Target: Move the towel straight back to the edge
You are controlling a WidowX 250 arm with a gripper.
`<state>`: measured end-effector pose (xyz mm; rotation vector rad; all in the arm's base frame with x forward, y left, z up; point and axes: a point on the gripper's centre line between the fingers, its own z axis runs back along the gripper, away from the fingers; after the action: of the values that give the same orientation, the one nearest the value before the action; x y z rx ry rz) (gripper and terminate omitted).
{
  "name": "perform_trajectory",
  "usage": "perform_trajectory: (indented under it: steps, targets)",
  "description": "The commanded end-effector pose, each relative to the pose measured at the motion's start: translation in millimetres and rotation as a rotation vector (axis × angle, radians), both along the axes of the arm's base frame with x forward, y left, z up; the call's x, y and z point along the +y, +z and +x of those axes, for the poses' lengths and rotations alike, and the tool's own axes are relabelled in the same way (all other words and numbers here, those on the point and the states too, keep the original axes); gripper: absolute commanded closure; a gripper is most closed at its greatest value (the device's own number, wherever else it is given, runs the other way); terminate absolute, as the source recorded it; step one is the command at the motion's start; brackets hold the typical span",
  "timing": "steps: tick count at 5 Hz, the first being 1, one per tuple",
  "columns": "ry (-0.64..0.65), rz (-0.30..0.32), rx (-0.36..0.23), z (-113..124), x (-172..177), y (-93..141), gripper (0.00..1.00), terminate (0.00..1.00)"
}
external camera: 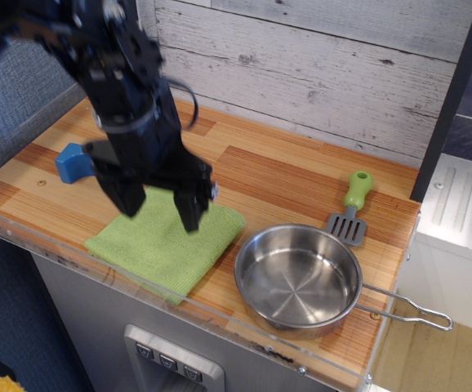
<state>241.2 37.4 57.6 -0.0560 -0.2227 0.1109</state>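
Under gripper [161, 207]: towel [164, 242], flat near counter front; jaws apart, straddling its back part.

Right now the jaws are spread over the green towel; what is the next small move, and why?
Probably lower straight down and close on the towel. The gripper hangs open over the towel's back half, its tips seemingly just at or above the cloth and gripping nothing. The towel lies flat near the clear front rim, far from the back edge of the countertop, so it needs a grip before any pull back.

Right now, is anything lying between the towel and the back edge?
No. In this one view, only bare wood lies between the towel and the edge; the open gripper hangs above the towel.
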Motion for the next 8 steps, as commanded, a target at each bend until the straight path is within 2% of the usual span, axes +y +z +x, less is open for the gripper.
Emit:
perform_trajectory:
  steps: [1,4,6,7,8]
  targets:
    - [-0.042,0.06,0.043,6.5,10.3,-13.5,0.0,0.0]
    - [-0.057,0.054,0.108,9.3,14.0,-44.4,0.0,0.0]
    - [-0.074,0.042,0.083,23.3,7.0,-42.9,0.0,0.0]
    - [-0.082,0.024,0.063,36.9,3.6,-42.5,0.0,0.0]
    - [-0.1,0.001,0.026,63.8,-1.8,-39.6,0.0,0.0]
